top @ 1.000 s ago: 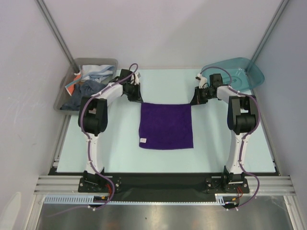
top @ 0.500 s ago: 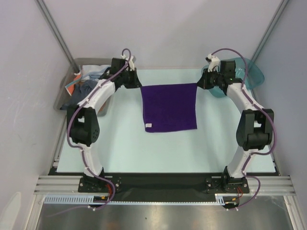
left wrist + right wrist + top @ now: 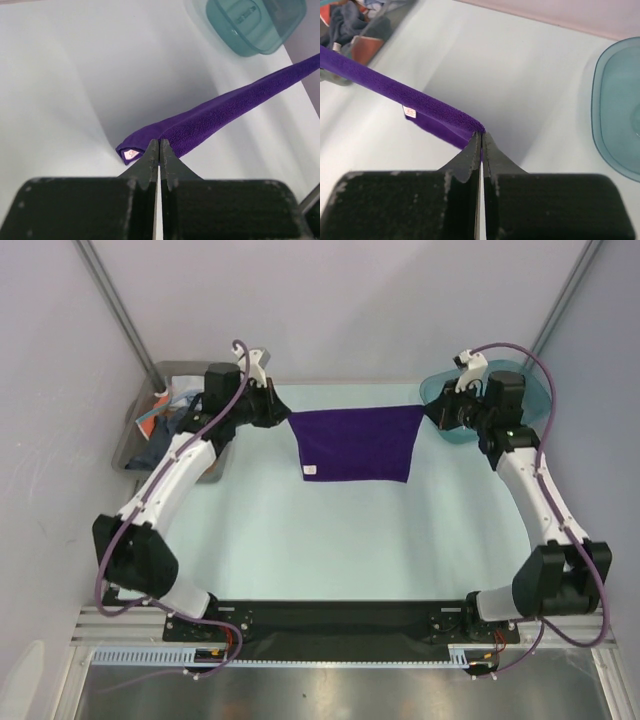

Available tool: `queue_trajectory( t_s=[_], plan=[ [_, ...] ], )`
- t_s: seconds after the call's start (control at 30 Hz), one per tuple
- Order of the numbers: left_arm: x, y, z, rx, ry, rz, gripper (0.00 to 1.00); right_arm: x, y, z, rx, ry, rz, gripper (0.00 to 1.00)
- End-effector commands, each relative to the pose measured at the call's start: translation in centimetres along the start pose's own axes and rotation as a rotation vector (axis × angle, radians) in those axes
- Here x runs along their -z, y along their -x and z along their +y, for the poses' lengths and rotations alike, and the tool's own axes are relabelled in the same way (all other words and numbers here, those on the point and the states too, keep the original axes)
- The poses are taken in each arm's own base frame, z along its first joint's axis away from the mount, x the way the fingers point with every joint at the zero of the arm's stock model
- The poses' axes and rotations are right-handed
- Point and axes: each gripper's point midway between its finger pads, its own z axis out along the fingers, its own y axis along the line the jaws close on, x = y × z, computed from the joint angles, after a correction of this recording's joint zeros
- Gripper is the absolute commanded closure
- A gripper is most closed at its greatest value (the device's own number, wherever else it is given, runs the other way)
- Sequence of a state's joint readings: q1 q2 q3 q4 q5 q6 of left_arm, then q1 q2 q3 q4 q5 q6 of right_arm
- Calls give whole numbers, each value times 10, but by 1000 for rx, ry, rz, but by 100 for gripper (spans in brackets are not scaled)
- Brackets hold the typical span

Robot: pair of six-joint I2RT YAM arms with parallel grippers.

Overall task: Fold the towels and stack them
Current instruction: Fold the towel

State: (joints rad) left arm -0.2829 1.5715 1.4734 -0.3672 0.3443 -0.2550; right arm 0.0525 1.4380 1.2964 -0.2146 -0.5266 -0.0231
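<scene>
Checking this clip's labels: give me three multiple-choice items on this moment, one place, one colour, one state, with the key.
1. Where is the teal bin? A) far right corner of the table B) far left corner C) near edge, centre
2. What colour is the towel held between the arms? A) orange B) white C) purple
3. How are the left tool and right tool? A) both open B) both shut on the towel C) only left shut
1 A: far edge, by the right arm. 2 C: deep purple in every view. 3 B: each wrist view shows it pinching a corner.
</scene>
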Motion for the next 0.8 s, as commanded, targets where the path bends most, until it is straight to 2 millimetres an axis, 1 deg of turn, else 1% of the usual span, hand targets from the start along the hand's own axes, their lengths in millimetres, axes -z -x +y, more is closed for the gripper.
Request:
queue_trajectory(
  t_s=[0.0, 0.03, 0.07, 0.1, 0.13, 0.17, 0.2, 0.23, 0.27, 0.3, 0.33, 0.37, 0.4, 0.43, 0.47, 0.5, 0.53, 0.57, 0.6, 0.63, 0.67, 0.7, 0.73, 0.77],
  plan=[
    [33, 9, -24, -32, -35, -84, 100, 37, 27, 21, 39, -14, -100, 100],
    [49, 13, -35, -46, -52, -114, 100, 43, 17, 25, 30, -15, -81, 100],
    [52, 3, -37, -44, -54, -102, 100, 48, 14, 32, 32, -13, -78, 100],
    [56, -2, -44, -55, -58, -100, 99, 65, 18, 44, 48, -11, -104, 100],
    [63, -5, -48, -63, -59, -106, 100, 69, 7, 46, 42, -19, -89, 100],
    [75, -8, -54, -71, -62, -119, 100, 77, 8, 52, 50, -21, -101, 100],
    [81, -13, -58, -71, -63, -116, 99, 83, 6, 62, 59, -9, -105, 100],
    [85, -18, -64, -75, -66, -115, 100, 98, 2, 70, 65, -18, -113, 100],
    [95, -23, -69, -78, -68, -119, 100, 104, 0, 78, 46, -13, -118, 100],
    [99, -32, -76, -80, -78, -100, 100, 108, -5, 87, 41, 2, -115, 100],
    [102, -36, -75, -80, -57, -102, 100, 124, 0, 97, 54, 6, -156, 100],
    [110, -41, -77, -83, -51, -108, 100, 125, -11, 100, 33, 12, -145, 100],
    [113, -49, -77, -70, -39, -91, 100, 130, -16, 105, 21, 17, -143, 100],
    [117, -55, -81, -68, -39, -83, 100, 140, -15, 117, 26, 39, -165, 100],
    [120, -65, -75, -55, -5, -64, 100, 140, -26, 121, 8, 46, -152, 100],
    [126, -66, -75, -23, 6, -71, 100, 143, -30, 126, -10, 54, -153, 100],
    [127, -70, -75, -5, 11, -63, 100, 143, -35, 129, -16, 50, -155, 100],
    [126, -75, -71, 13, 29, -55, 100, 146, -36, 132, -16, 53, -175, 100],
    [121, -82, -66, 52, 59, -24, 100, 139, -43, 130, -20, 50, -175, 100],
    [117, -87, -60, 68, 93, -4, 100, 135, -45, 125, -21, 29, -176, 100],
    [111, -90, -48, 78, 156, 11, 100, 124, -51, 120, -23, 15, -153, 100],
    [96, -100, -37, 93, 208, 57, 100, 114, -52, 115, -16, -1, -152, 100],
    [86, -107, -29, 101, 242, 84, 100, 105, -55, 110, -15, -17, -144, 100],
    [77, -109, -25, 112, 256, 97, 100, 87, -68, 101, -21, -36, -92, 100]
  ],
)
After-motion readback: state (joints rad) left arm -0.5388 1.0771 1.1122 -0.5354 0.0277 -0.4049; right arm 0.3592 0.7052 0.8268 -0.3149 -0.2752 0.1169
